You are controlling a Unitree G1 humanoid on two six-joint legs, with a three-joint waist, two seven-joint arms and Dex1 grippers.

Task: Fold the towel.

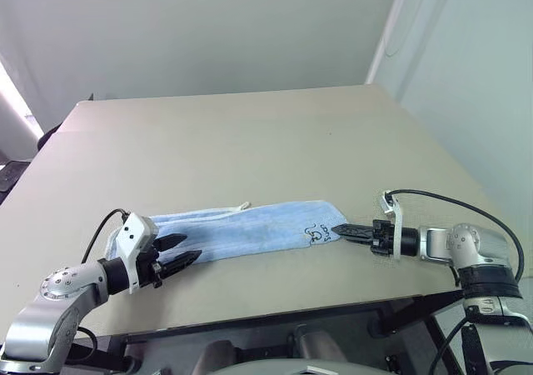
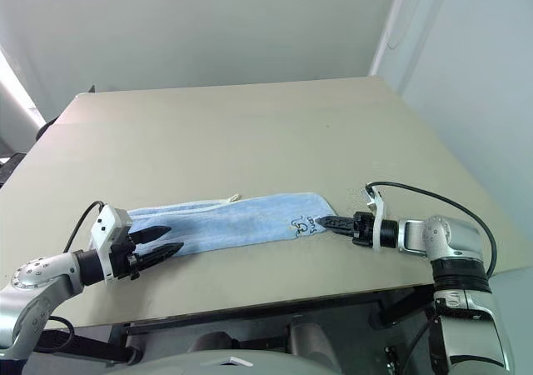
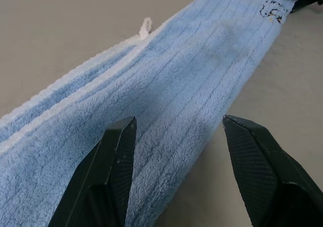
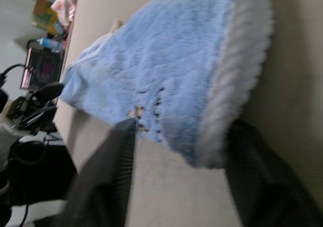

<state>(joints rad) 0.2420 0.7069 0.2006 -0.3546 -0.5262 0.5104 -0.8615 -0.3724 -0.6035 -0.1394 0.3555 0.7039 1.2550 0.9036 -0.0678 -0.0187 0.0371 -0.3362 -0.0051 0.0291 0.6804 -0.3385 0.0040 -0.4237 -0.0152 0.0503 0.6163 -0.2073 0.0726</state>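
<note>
The towel [image 1: 241, 229], light blue with white edging, lies as a long narrow strip near the table's front edge. Its white loop [image 1: 243, 206] pokes out on the far side and a dark embroidered mark [image 1: 314, 233] sits at its right end. My left gripper [image 1: 191, 247] is open at the strip's left end, its fingertips [image 3: 123, 136] low over the cloth. My right gripper [image 1: 336, 228] is at the right end beside the mark. It is open, and the towel's white-edged corner [image 4: 227, 86] lies between its fingers.
The beige table [image 1: 250, 133] stretches well beyond the towel to the back and both sides. Its front edge [image 1: 275, 304] runs just below both grippers. A white wall corner [image 1: 391, 33] rises behind the table's far right.
</note>
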